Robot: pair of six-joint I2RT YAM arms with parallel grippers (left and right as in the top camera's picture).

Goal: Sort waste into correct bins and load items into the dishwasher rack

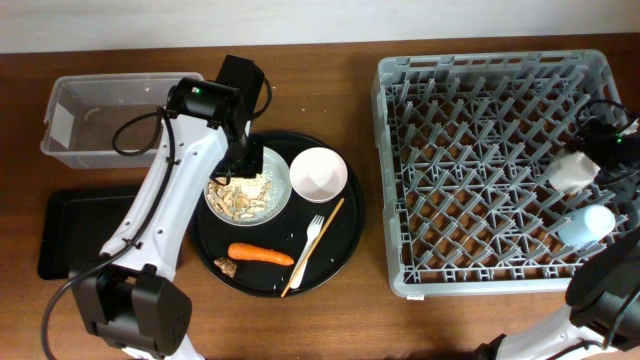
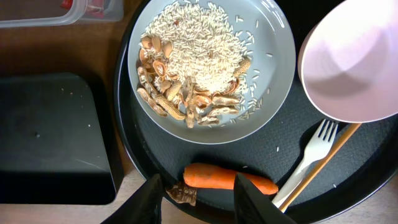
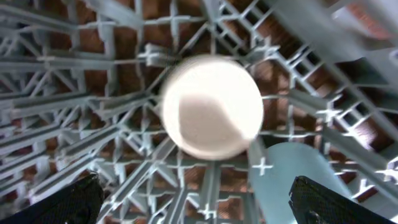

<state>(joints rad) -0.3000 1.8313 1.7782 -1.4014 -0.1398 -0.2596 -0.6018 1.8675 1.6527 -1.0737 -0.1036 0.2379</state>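
The right claw (image 3: pixel 202 208) hangs spread and empty above the small pale cup (image 3: pixel 211 106) sitting in the large grey plastic rack (image 1: pixel 480 282), so loading looks underway, while the left claw (image 2: pixel 199 202), only partly open, hovers over the round white plate (image 2: pixel 267 93) of rice, likely needing a rim grip next.

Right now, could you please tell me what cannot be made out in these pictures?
1. Overhead: the left arm hides part of the rectangular tray and the plate.
2. Left wrist: the top edge cuts off the tub and its contents.
3. Right wrist: blur smears the rack and pale cup.
4. Overhead: the right edge cuts off the right arm.
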